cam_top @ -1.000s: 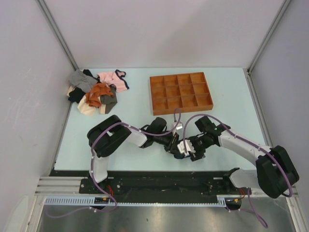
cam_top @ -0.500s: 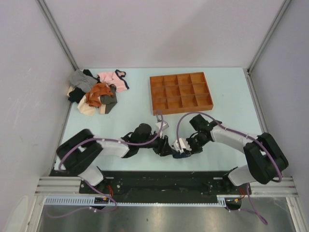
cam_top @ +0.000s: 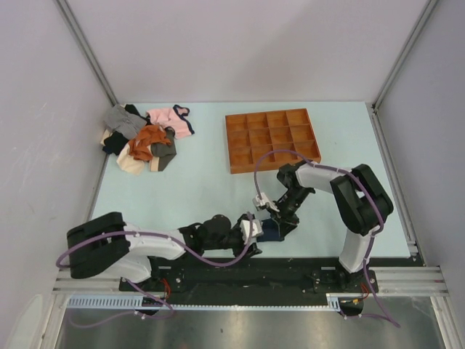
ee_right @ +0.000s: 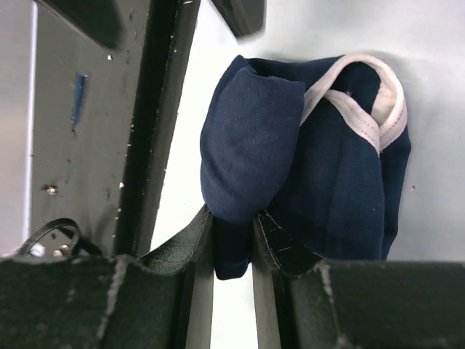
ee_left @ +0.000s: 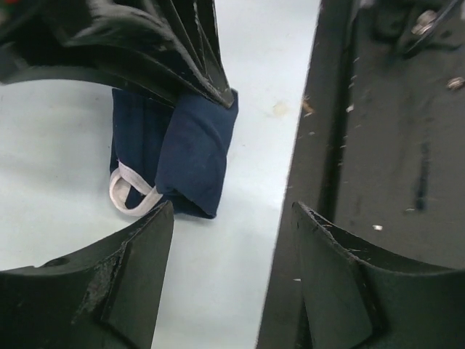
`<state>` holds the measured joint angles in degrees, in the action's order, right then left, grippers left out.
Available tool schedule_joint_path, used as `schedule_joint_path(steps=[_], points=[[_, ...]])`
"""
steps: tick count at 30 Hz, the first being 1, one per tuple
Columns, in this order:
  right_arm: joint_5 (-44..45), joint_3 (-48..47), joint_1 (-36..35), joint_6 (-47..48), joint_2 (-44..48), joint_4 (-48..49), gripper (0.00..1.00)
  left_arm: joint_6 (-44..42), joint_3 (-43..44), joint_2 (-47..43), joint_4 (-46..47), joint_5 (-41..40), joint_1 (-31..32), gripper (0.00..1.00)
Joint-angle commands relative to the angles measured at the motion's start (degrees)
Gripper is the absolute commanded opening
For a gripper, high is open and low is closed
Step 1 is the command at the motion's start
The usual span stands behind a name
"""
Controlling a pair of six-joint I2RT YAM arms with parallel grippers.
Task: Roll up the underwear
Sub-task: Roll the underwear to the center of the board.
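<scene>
Two end effectors meet lower centre: right end effector [ee_right: 232,233] pinches the rolled underwear [ee_right: 254,138], likely so it cannot unwind; left end effector [ee_left: 231,211] gapes empty.

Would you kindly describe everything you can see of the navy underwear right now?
The underwear is navy fabric with white trim, bunched into a compact, partly rolled bundle, a trim loop sticking out at one end. It lies on the pale table near its front edge. The right gripper pinches a fold of it; the open left gripper sits just short, not touching.
</scene>
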<state>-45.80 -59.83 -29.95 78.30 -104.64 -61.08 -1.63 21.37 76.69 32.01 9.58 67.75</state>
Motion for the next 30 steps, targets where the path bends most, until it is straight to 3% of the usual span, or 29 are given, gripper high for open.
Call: schedule_joint_path(steps=[1,11,15,18,19,22,26,29,30], points=[[-1.0,-3.1,0.0,-3.2,-3.1,-4.9,0.19,-8.3,7.2,5.5,-4.2,-7.2,3.1,0.71],[-0.9,-5.2,0.2,-3.1,-7.2,-6.9,0.19,-13.9,15.3,13.5,-10.0,-14.4,6.2,0.7],[-1.4,-5.8,0.4,-3.0,-7.8,-7.3,0.2,-14.1,17.3,16.3,-13.3,-14.8,6.3,0.63],[-1.8,-5.8,0.5,-2.9,-7.8,-7.4,0.21,-13.1,18.4,18.2,-15.0,-14.8,6.3,0.45],[-1.8,-5.8,0.5,-3.1,-7.7,-7.3,0.24,-12.8,18.7,18.7,-15.7,-14.9,6.3,0.25],[-3.2,-5.8,1.4,-3.4,-6.6,-7.2,0.3,-10.8,19.1,19.3,-16.8,-15.3,6.2,0.04],[-4.7,-5.8,5.0,-3.9,-2.6,-6.3,0.39,-6.2,17.4,18.3,-16.4,-12.8,4.9,0.01],[-6.0,-5.8,8.6,-3.0,1.7,-5.9,0.44,-0.7,15.2,17.2,-14.5,-4.3,1.0,0.0],[-6.4,-5.7,9.3,-2.5,3.9,-5.9,0.44,1.6,14.7,17.1,-14.0,1.9,-2.1,0.0]])
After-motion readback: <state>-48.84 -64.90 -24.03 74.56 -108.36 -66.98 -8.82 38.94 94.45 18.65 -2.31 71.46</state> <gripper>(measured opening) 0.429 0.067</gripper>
